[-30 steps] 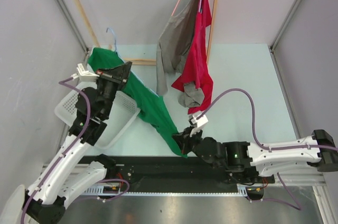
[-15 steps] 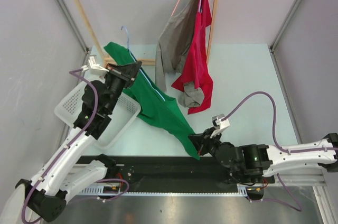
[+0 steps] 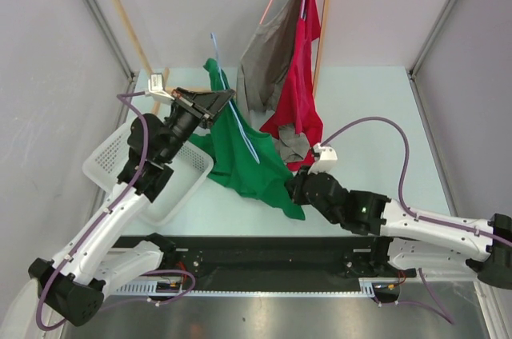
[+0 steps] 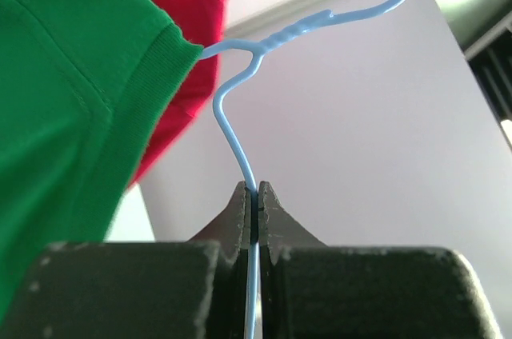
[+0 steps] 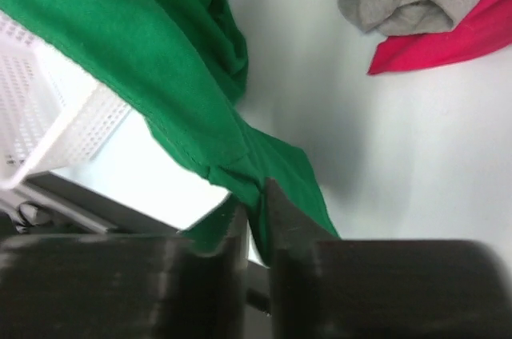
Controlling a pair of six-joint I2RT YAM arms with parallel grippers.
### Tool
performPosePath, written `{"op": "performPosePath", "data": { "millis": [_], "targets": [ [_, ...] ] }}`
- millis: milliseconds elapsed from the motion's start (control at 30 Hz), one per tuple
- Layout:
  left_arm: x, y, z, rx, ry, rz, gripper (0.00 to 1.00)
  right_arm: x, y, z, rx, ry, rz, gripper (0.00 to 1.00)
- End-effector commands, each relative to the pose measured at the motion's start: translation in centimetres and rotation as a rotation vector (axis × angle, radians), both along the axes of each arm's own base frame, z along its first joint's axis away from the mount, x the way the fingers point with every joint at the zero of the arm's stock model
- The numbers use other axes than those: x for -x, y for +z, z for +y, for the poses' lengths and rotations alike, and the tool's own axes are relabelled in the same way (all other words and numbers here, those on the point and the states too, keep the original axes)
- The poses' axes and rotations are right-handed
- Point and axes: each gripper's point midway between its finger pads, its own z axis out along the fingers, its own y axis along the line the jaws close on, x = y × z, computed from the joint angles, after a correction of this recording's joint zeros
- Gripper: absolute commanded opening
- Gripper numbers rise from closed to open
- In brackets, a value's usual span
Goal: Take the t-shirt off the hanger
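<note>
A green t-shirt (image 3: 240,155) hangs on a light blue wire hanger (image 3: 218,55), stretched between my two arms above the table. My left gripper (image 3: 228,99) is shut on the hanger's wire (image 4: 244,155) just below its twisted neck and holds it up; the shirt's collar (image 4: 152,59) sits at the hanger's shoulder. My right gripper (image 3: 290,193) is starting to open on the shirt's bottom hem (image 5: 240,175) near the table's front edge.
A white mesh basket (image 3: 120,171) stands on the table at the left, under my left arm. A grey shirt (image 3: 268,59) and a red shirt (image 3: 300,91) hang on a wooden rack (image 3: 324,19) at the back. Grey walls close both sides.
My left gripper has carried the hanger right and up, from over the basket toward the rack. The right gripper kept the hem and shifted slightly back; the shirt now hangs steeper.
</note>
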Motion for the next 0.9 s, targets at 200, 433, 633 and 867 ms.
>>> {"op": "performPosePath", "data": {
  "millis": [200,433,633,867],
  "targets": [
    [4.2,3.1,-0.3,0.070,-0.138,-0.071,0.00,0.2,4.5,1.4,0.008,0.098,0.058,0.91],
    [4.4,-0.4,-1.2,-0.020,-0.132,-0.021,0.00,4.5,11.7,2.0,-0.048,0.238,-0.056,0.91],
    [4.8,-2.6,-2.8,-0.072,-0.159,0.006,0.00,8.1,16.8,4.0,-0.117,0.381,-0.139,0.89],
    [5.6,-3.4,-3.4,-0.090,-0.151,0.022,0.00,8.8,18.0,6.4,-0.096,0.432,-0.191,0.85]
  ]
}}
